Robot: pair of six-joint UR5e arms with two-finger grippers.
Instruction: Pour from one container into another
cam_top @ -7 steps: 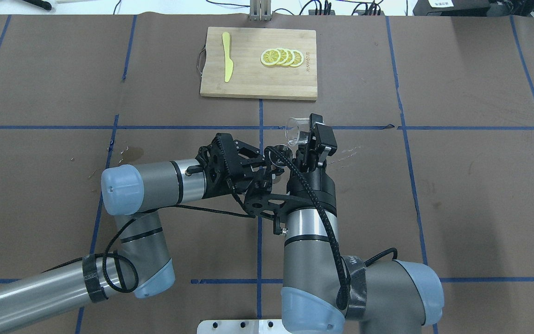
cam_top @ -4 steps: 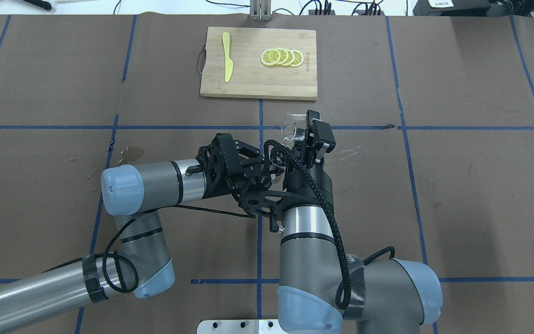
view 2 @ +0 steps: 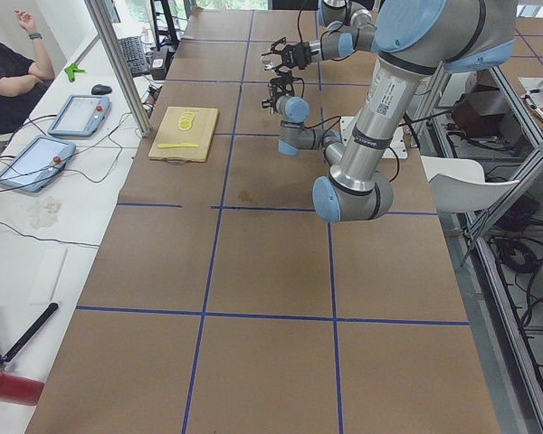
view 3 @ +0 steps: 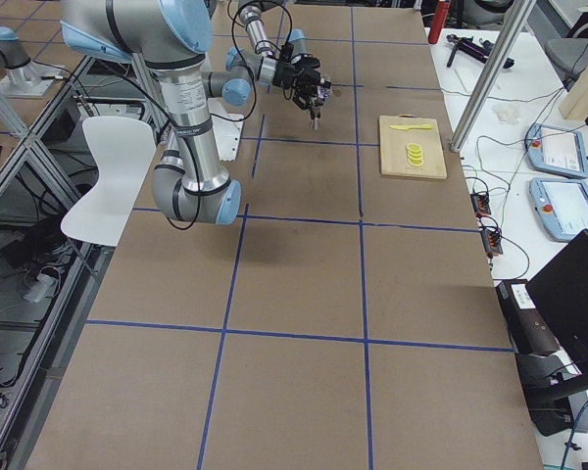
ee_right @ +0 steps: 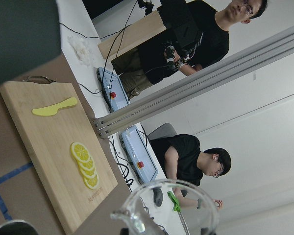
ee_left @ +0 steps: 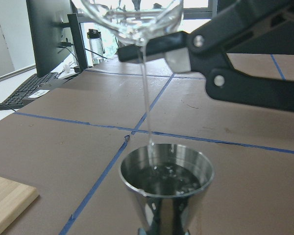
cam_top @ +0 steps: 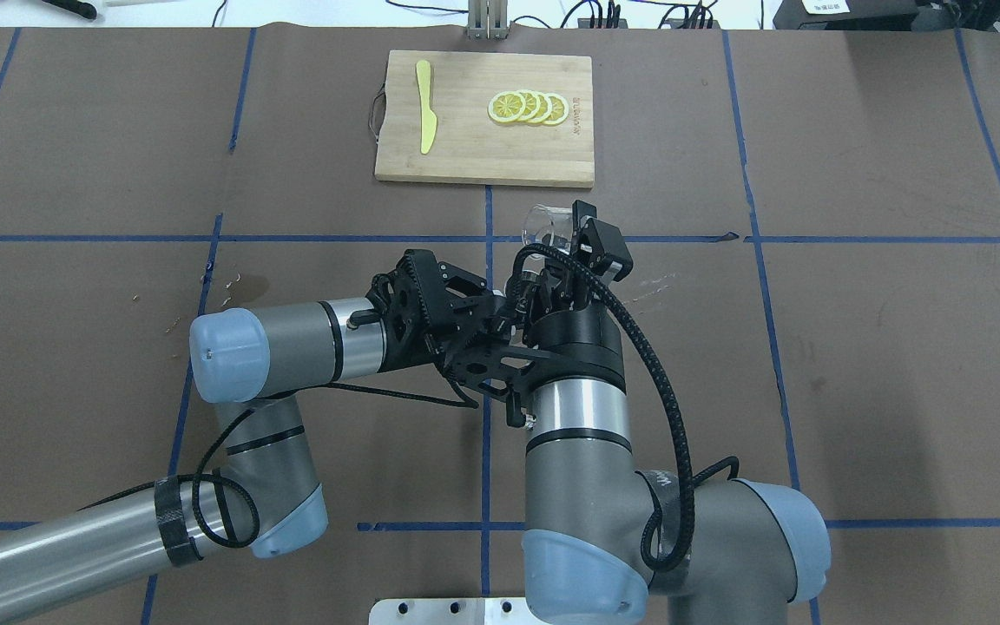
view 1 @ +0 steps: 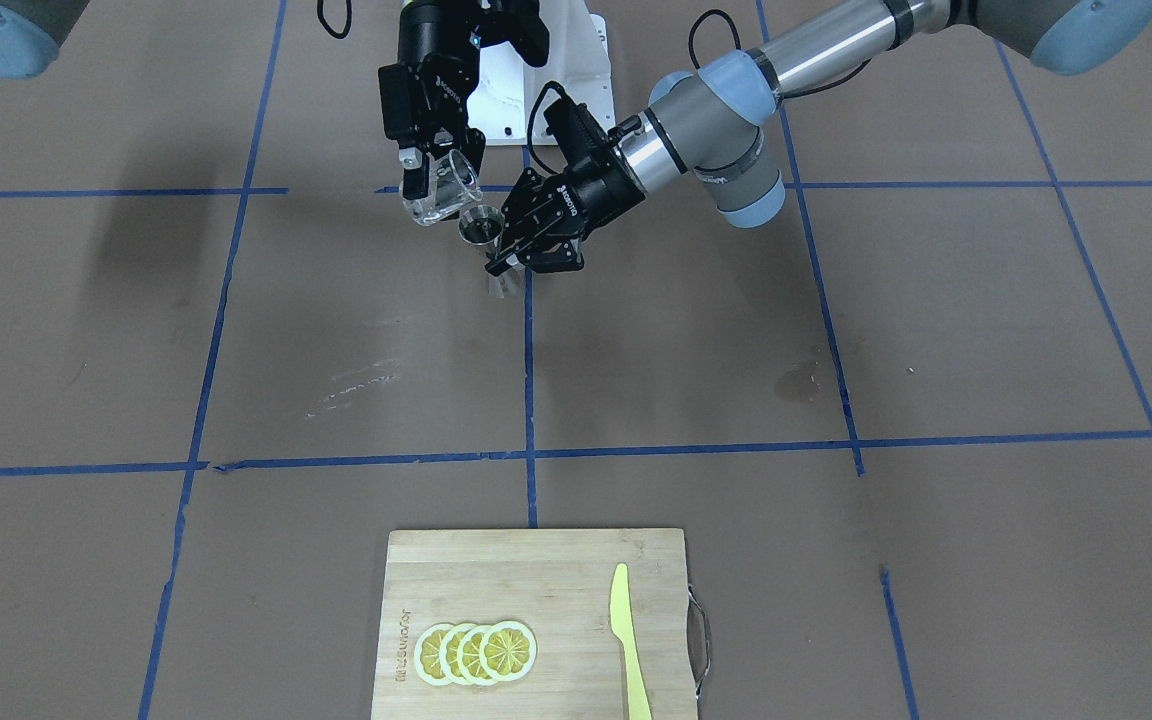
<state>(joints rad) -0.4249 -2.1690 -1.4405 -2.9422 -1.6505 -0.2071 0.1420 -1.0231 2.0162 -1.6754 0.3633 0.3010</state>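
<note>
**Clear cup pours into the jigger over mid-desk**

The right hand (view 1: 433,180) is clamped on the clear cup (view 1: 444,192). It holds the cup up over the middle of the desk (cam_top: 856,347), tipped steeply with its mouth turned toward the left arm's side. A thin stream of clear liquid (ee_left: 146,88) falls from the cup's lip into the steel jigger (ee_left: 161,210) directly below (the left wrist camera shows this best). The jigger stands upright, and its upper cone is partly filled, the surface rippled where the stream lands. The left hand (view 1: 511,255) comes in from the side and is closed around the jigger at its narrow waist. I cannot tell whether the jigger's foot touches the desk. Cup and jigger do not touch: the cup's lip hangs above the jigger's rim with a gap between them.

On the far side of the desk, well apart from both hands, a wooden cutting board (cam_top: 483,148) lies flat. A yellow knife (cam_top: 424,106) rests on the end toward the robot's left, and overlapping lemon slices (cam_top: 528,108) lie toward its right. Blue tape lines (cam_top: 899,239) cross the brown desk cover. Beyond the board, the right wrist camera shows a standing person (ee_right: 196,44) in black and a seated person (ee_right: 188,161).
</note>
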